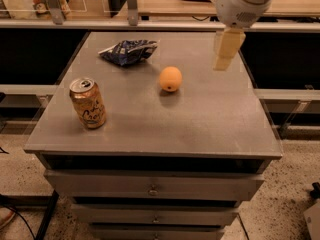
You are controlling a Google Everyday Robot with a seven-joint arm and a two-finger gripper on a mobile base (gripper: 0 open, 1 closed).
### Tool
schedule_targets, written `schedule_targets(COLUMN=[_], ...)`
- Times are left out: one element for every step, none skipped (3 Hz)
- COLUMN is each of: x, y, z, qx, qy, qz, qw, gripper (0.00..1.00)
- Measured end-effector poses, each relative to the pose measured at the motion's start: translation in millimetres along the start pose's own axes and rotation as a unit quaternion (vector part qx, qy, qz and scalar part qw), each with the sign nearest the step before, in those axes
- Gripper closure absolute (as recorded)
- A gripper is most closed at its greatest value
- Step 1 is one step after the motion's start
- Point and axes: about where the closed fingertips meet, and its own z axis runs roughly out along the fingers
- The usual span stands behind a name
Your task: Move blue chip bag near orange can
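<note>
The blue chip bag (128, 51) lies crumpled at the far left of the grey cabinet top (210, 119). The orange can (88, 103) stands upright near the front left edge, well apart from the bag. My gripper (226, 49) hangs in the air above the far right part of the top, to the right of the bag and beyond the round orange fruit (170, 78). It holds nothing that I can see.
The cabinet has several drawers (150, 186) below its top. A counter with a rail (150, 19) runs behind it. Cables lie on the floor at the lower left.
</note>
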Motion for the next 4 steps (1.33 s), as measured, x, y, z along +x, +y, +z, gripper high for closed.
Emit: schedule_targets(x=[-33, -33, -37, -47], y=[-27, -27, -43, -62], z=[33, 33, 52, 77], qx=[0.028, 0.028, 0.046, 0.06], qy=[-0.024, -0.024, -0.022, -0.025], qz=[-0.022, -0.022, -0.053, -0.093], qw=[0.9991, 0.9991, 0.9973, 0.9935], gripper=[0.0, 0.0, 0.0, 0.0])
